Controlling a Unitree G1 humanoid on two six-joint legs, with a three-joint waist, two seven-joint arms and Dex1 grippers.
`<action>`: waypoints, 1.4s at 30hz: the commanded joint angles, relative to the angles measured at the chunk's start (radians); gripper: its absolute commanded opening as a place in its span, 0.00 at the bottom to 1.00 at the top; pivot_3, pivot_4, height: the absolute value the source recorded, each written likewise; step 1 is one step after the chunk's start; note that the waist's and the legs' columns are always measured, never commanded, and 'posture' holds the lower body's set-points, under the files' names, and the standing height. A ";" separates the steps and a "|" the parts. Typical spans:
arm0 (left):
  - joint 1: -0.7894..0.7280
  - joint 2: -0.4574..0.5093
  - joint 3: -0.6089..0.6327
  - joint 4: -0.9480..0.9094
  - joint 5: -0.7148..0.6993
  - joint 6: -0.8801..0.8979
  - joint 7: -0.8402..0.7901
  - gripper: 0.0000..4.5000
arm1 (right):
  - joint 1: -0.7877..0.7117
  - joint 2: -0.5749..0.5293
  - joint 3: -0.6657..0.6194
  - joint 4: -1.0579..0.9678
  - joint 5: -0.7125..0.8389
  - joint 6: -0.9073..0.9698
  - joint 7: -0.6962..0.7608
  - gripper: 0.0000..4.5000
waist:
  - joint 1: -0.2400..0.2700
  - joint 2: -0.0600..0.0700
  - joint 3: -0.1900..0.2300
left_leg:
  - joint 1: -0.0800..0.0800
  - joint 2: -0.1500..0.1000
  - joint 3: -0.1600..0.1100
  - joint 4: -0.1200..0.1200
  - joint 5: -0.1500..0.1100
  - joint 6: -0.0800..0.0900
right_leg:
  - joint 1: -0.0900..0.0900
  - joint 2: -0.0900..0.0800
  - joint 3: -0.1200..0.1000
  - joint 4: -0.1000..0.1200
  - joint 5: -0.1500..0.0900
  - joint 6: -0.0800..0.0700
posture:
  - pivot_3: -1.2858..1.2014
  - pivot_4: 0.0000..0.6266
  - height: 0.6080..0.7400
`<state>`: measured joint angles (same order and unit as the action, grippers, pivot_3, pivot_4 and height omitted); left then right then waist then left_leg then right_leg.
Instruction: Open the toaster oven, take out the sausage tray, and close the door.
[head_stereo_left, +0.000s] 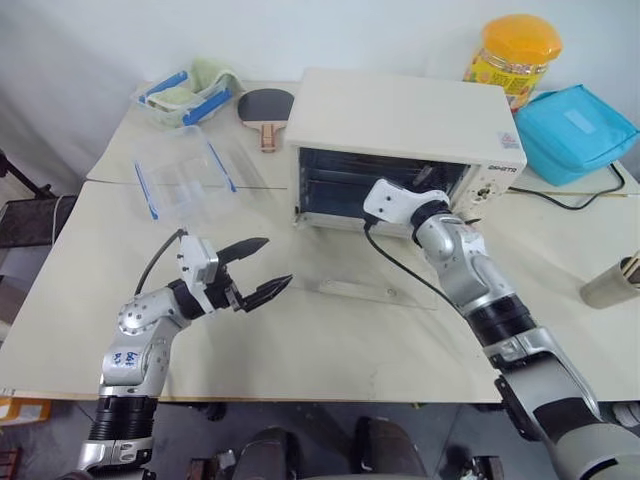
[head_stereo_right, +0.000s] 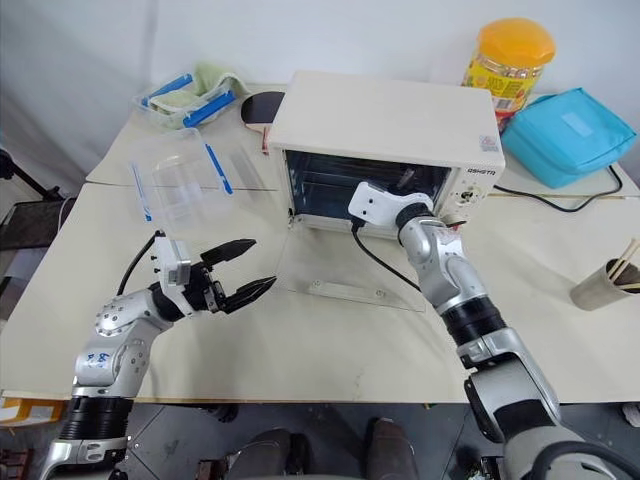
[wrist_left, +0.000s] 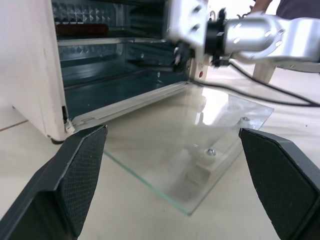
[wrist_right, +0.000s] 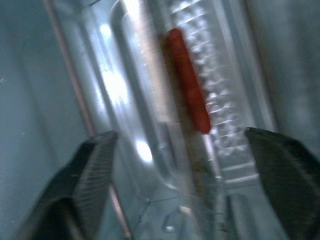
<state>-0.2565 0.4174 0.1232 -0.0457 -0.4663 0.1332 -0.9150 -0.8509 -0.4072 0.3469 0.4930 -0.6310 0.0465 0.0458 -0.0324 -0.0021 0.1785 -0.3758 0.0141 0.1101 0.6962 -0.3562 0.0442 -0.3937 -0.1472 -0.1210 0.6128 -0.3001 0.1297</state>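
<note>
1. the toaster oven (head_stereo_left: 400, 130) sits in the upper middle of the head view, and its door (head_stereo_left: 370, 275) is already down, the glass panel lying flat on the table (head_stereo_left: 300, 350) in front of the cavity.
2. the sausage tray (wrist_right: 225, 130) is inside the oven on a rack; the right wrist view looks straight onto its ridged silver bottom with the red sausage (wrist_right: 189, 82) lying on it.
3. the right gripper (wrist_right: 185, 150) is at the mouth of the oven, just right of the frame's centre in the head view, with its two fingers spread on either side of the tray's near edge and nothing between them yet.
4. the left gripper (head_stereo_left: 258, 270) hangs in the lower left of the head view, fingers wide apart and empty, well clear of the door.
5. the step in hand appears to be taking hold of the tray. to do it well, the right gripper should go in level, put one finger over and one under the tray's front rim, and close only once the rim is fully between the pads.
6. the pull should run straight out along the rack, keeping the tray flat so the sausage does not roll off.
7. the arm's cable (head_stereo_left: 400, 265) trails over the glass; it is best kept from snagging the door's handle (head_stereo_left: 355, 291).
</note>
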 joint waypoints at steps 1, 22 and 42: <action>-0.028 -0.009 -0.013 -0.029 -0.012 -0.001 0.010 1.00 | -0.047 0.004 -0.002 0.028 -0.021 -0.033 -0.048 0.66 | 0.001 0.000 0.000 | 0.000 0.000 0.000 0.000 0.000 0.000 | 0.000 0.000 0.000 0.000 0.000 0.000 | 0.52 0.24 1.00; -0.537 -0.100 -0.029 0.463 0.014 -0.058 -0.022 1.00 | -0.049 -0.018 0.000 -0.047 -0.045 -0.134 -0.031 0.01 | -0.003 -0.001 0.000 | -0.002 0.000 -0.001 -0.002 0.001 -0.001 | -0.001 0.001 -0.002 -0.002 0.000 0.000 | 0.52 0.24 1.00; -0.570 -0.080 0.000 0.500 -0.014 0.038 -0.081 1.00 | 0.608 -0.184 -0.167 -0.909 -0.050 -0.033 0.272 0.01 | 0.025 -0.001 0.000 | -0.003 0.000 -0.003 -0.003 0.001 -0.001 | -0.001 0.001 -0.007 -0.003 0.000 0.000 | 0.52 0.24 1.00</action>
<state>-0.8241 0.3213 0.0987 0.4921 -0.4524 0.1540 -0.9945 -0.2821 -0.5698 0.2295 -0.3247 -0.6934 0.0240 0.3091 -0.0074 -0.0034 0.1790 -0.3790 0.0134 0.1075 0.6936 -0.3553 0.0430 -0.3949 -0.1460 -0.1278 0.6097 -0.3001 0.1298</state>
